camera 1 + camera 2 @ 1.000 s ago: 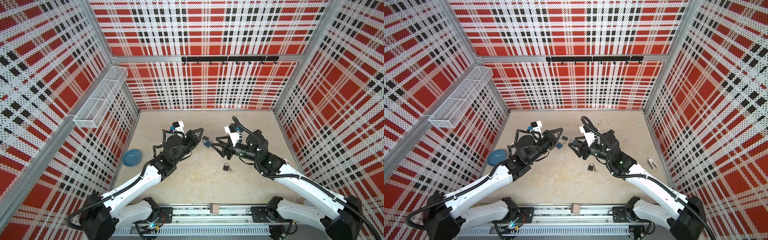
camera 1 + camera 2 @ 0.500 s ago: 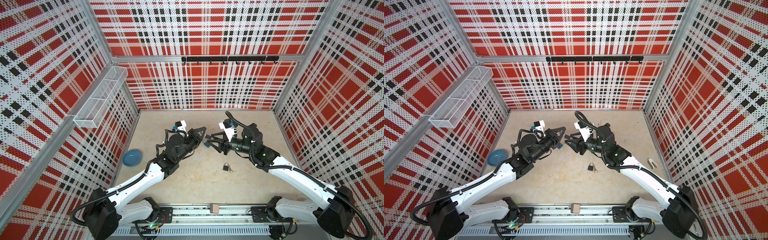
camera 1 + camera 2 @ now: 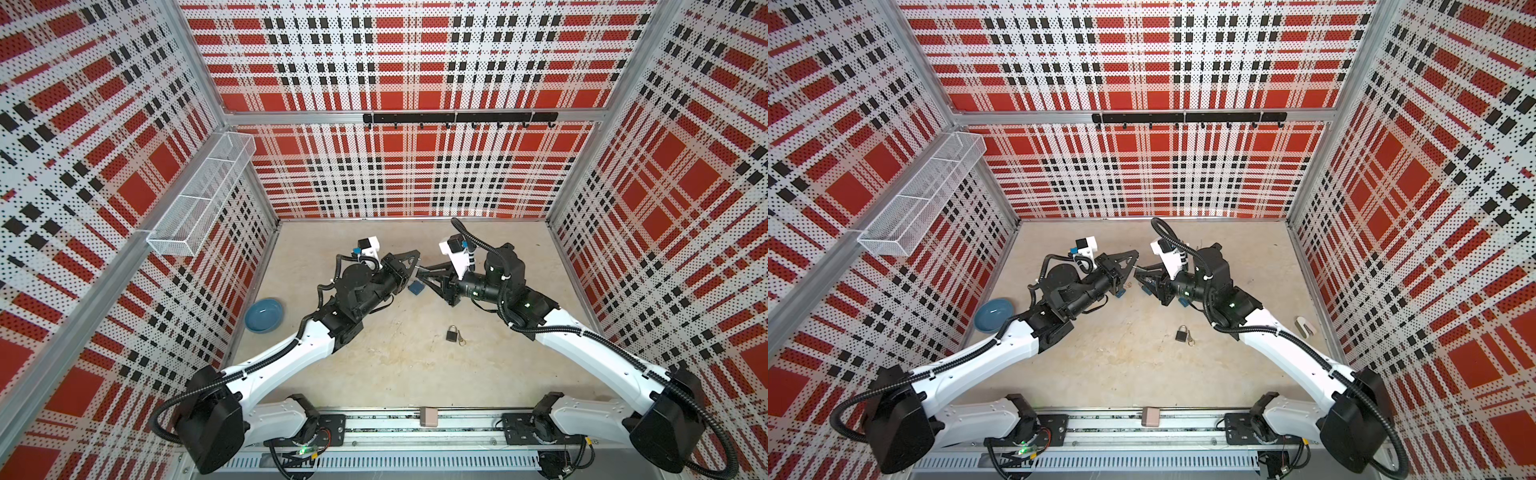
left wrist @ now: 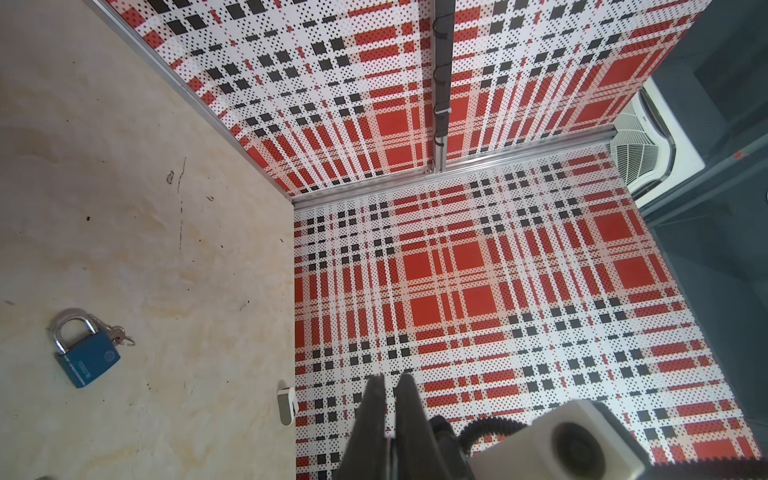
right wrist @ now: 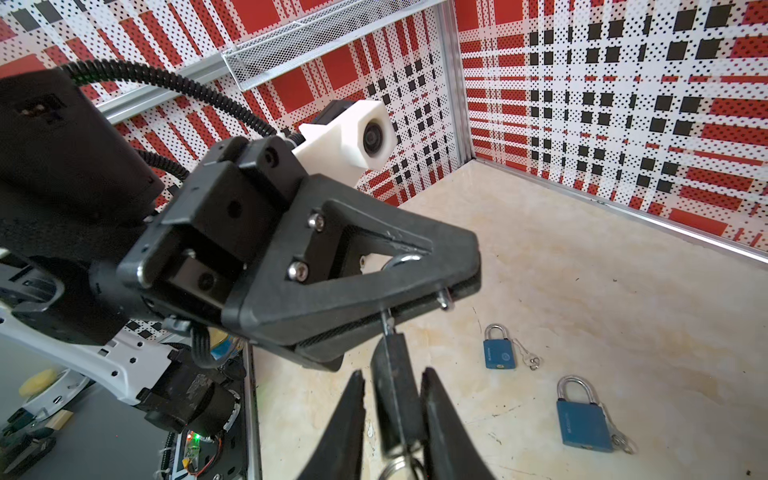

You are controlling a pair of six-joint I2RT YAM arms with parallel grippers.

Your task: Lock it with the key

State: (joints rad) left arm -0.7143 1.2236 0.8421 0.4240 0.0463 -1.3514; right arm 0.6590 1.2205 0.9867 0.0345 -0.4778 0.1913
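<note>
Two arms meet in the air above the middle of the tabletop [image 3: 395, 374], toward its back edge.

There are five padlocks. One padlock [image 5: 401, 259] is clamped in the tightly closed left gripper [image 4: 390, 379]. A curve of its silver shackle shows through the finger's triangular opening; the body is in view outside the fingers. Four more lie flat on the tabletop, near each other: three blue floor padlocks [image 5: 500, 347] and a black one. All have closed silver shackles, and keys on a ring beside them. The print and round emblem on the blue bodies are too small to read.

The held padlock has a thin silver shackle leg running into the gap between the left gripper's fingers. It has a flat black body with a metal ring at its lower end. The right gripper [image 5: 392, 372] has its jaws narrow on either side of that body; I cannot tell whether the pads press on it.

There is also one blue bowl [image 3: 264, 315] at the tabletop's left edge and one small white object [image 3: 1304, 326] near its right edge. One white wire basket [image 3: 199, 199] with three compartments hangs on the left wall, and one black hook rail [image 3: 457, 118] on the back wall.
</note>
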